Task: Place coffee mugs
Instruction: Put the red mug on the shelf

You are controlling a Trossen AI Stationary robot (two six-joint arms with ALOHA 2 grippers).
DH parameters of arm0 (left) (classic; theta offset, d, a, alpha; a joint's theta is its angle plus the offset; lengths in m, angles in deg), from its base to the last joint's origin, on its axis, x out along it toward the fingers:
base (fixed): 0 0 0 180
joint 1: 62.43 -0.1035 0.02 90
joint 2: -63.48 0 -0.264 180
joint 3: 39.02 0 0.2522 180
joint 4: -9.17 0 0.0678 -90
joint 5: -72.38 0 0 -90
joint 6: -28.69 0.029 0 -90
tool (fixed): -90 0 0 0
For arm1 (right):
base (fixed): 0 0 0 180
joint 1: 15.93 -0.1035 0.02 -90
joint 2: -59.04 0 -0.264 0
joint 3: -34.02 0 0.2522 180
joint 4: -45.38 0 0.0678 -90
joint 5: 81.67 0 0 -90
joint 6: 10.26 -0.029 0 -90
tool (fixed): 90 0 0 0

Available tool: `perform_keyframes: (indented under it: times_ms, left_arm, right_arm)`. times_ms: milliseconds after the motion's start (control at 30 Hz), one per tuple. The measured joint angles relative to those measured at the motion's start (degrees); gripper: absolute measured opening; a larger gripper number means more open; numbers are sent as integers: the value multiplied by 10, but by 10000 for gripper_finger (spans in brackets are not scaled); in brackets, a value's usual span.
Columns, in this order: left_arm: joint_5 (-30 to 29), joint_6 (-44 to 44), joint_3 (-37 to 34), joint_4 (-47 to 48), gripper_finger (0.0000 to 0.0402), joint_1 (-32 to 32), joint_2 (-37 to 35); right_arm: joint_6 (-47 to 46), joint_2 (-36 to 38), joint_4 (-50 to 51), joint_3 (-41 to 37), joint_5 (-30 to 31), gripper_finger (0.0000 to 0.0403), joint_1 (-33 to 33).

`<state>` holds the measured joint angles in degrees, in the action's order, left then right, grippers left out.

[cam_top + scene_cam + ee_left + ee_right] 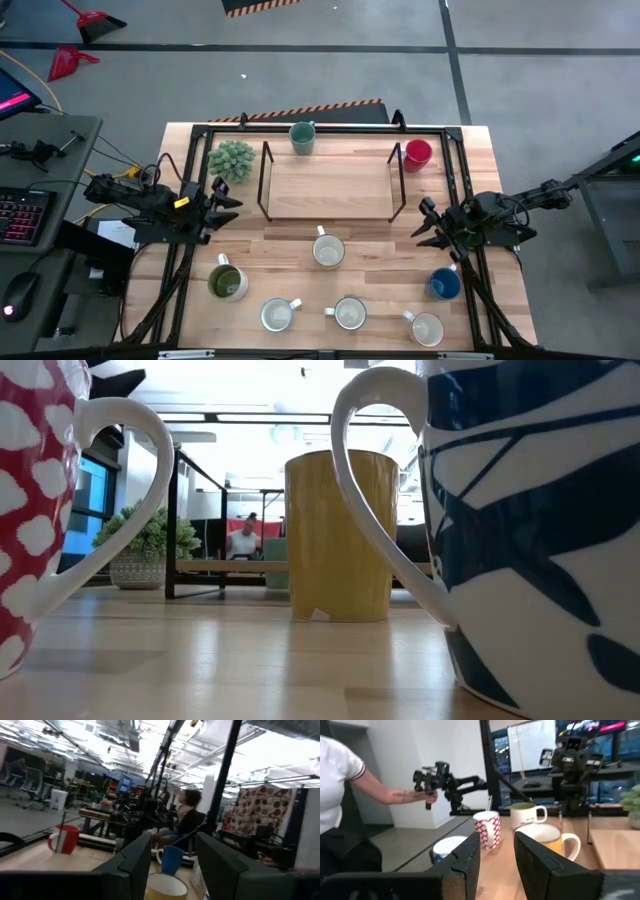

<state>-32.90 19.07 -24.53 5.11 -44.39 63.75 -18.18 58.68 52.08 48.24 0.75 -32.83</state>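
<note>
Between the spread left gripper (232, 196) and spread right gripper (425, 224) sits a yellow mug (328, 250).

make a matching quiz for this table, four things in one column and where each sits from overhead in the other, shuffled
Things:
1. teal mug
2. red mug
3. blue mug
4. potted plant

Places:
A. under the right gripper, near the right edge
B. far edge, left of centre
C. beside the rack's right end
D. beside the rack's left end

Pairs: 1-B, 2-C, 3-A, 4-D
</note>
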Motion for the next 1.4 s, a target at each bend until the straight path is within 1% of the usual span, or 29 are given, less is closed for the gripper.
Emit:
perform_keyframes:
  times_ms: [167,233,367,467,567,667,733,800,900,1033,1100,1200,1300,1400]
  left_arm:
    - [-65,-8,0,0,145,0,0]
    - [-70,-8,0,-1,145,0,0]
    - [-71,-7,0,-4,145,0,0]
    - [-105,-7,0,-4,145,0,0]
    - [-163,-7,0,-4,145,0,0]
    - [-216,-7,0,-4,145,0,0]
    - [-234,-5,0,-4,145,0,0]
    - [-243,5,0,-4,145,0,0]
    - [-251,49,0,-5,145,0,0]
    - [-293,100,0,-7,145,0,0]
    - [-292,103,0,-30,145,0,0]
    - [-259,119,0,-78,145,0,0]
    - [-209,136,1,-124,145,0,0]
    - [-151,131,6,-117,145,0,0]
  right_arm:
    - [-3,0,-28,0,32,108,0]
    - [-2,0,-32,0,44,108,0]
    - [32,0,-31,0,63,108,0]
    - [54,0,-36,0,87,108,0]
    - [72,0,-66,0,132,108,0]
    - [107,0,-123,0,185,108,0]
    - [137,0,-162,0,220,108,0]
    - [160,0,-195,0,236,108,0]
    - [182,0,-237,0,235,108,0]
    - [185,0,-263,0,215,108,0]
    - [188,0,-263,0,201,108,0]
    - [191,0,-267,0,198,108,0]
    - [173,0,-272,4,242,108,0]
    - [169,0,-248,30,300,108,0]
